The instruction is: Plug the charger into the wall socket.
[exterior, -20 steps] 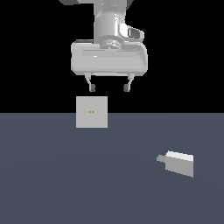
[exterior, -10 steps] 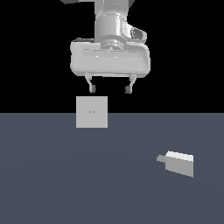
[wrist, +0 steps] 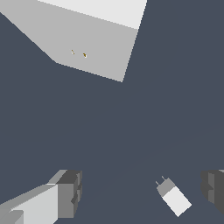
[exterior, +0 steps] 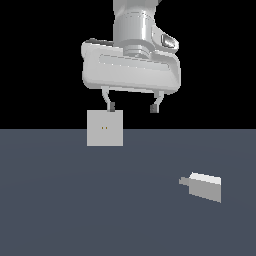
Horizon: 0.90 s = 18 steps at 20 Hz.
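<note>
The charger (exterior: 202, 186) is a small pale block with a stub pointing to the exterior view's left; it lies on the dark grey floor at the right. It also shows in the wrist view (wrist: 173, 197), with two prongs. The wall socket (exterior: 105, 128) is an upright light-grey square plate with two tiny yellowish holes; it also shows in the wrist view (wrist: 87, 41). My gripper (exterior: 131, 108) hangs open and empty high above the floor, just above and to the right of the socket. In the wrist view its fingers (wrist: 70, 192) stand wide apart, and the charger lies between them, nearer the other one.
The dark grey floor (exterior: 75, 210) spreads around both things. Behind is black background.
The gripper has shifted slightly toward the exterior view's right. The charger and socket have not moved.
</note>
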### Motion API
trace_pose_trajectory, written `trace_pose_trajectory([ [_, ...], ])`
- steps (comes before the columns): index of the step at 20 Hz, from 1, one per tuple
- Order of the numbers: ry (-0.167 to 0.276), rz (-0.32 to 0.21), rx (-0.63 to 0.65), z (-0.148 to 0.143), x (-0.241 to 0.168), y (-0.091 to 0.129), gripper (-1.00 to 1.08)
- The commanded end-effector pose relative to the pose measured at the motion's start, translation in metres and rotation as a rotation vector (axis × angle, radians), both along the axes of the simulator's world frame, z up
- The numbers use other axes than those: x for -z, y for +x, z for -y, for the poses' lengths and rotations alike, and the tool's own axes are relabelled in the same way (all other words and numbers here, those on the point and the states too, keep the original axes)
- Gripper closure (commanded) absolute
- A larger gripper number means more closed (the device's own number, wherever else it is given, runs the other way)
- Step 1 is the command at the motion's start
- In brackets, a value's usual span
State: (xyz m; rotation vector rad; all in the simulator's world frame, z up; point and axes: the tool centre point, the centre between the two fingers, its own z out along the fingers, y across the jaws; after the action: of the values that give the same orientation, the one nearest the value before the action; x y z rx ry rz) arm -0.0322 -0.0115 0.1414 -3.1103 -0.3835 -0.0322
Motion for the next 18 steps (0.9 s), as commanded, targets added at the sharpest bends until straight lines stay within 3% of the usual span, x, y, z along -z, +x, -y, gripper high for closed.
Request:
trace_pose_trajectory([
  [1, 0.001, 0.002, -0.052, 0.006, 0.006, -0.009, -0.92],
  [18, 0.006, 0.016, -0.388, 0.052, 0.044, -0.053, -0.92],
])
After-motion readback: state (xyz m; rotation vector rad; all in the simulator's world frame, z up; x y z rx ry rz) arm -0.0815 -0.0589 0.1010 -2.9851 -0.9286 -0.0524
